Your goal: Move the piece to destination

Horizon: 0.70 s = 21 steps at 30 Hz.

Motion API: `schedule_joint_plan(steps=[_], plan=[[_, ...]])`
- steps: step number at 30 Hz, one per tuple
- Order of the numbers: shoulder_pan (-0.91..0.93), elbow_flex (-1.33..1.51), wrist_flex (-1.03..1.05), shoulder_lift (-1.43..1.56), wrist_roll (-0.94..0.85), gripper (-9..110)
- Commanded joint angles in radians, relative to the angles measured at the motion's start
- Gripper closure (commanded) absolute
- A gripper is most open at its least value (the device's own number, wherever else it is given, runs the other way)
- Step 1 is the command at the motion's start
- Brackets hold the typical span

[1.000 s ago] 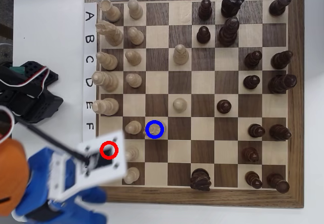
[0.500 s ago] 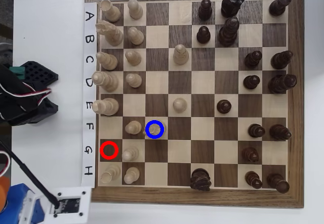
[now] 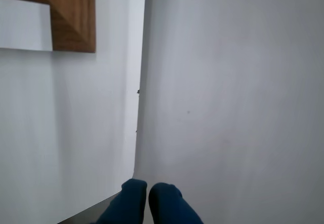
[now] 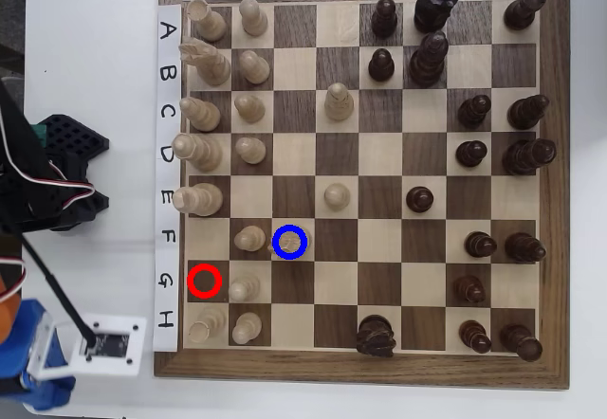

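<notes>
The piece (image 4: pixel 292 242), a small cream knight, stands inside the blue ring on the destination (image 4: pixel 278 224), a light square in row F, column 3, in the overhead view. Nothing holds it. The red-ringed dark square (image 4: pixel 204 281) at G1 is bare. In the wrist view my gripper (image 3: pixel 148 196) shows as two blue fingertips (image 3: pixel 132 198) pressed together with nothing between them, hovering over white table. From overhead, the arm's white camera plate (image 4: pixel 106 346) sits left of the board's lower-left corner and hides the fingers.
Cream pawns (image 4: pixel 249 239) (image 4: pixel 244 289) stand beside the knight's square, with a cream rook (image 4: pixel 204 325) at H1. Dark pieces fill the right columns. The board's wooden corner (image 3: pixel 71 16) shows at the wrist view's top left. The black arm base (image 4: pixel 47 177) sits left of the board.
The arm has drawn back off the board's lower-left squares to the table beside the corner, uncovering G1 and H1. The knight has stayed inside the blue ring.
</notes>
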Motion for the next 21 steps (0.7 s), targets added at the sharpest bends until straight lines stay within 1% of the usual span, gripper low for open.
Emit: schedule_joint_plan(steps=[1, 7, 11, 14, 21], plan=[[0.106, 0.179, 0.021, 0.272, -0.029, 101], [0.126, 0.301, -0.038, 0.35, -0.025, 101], [0.127, 0.371, -0.038, 0.41, -0.026, 101], [0.112, 0.387, 0.011, 0.476, -0.003, 101], [0.121, 0.38, 0.213, 0.601, -0.052, 101]])
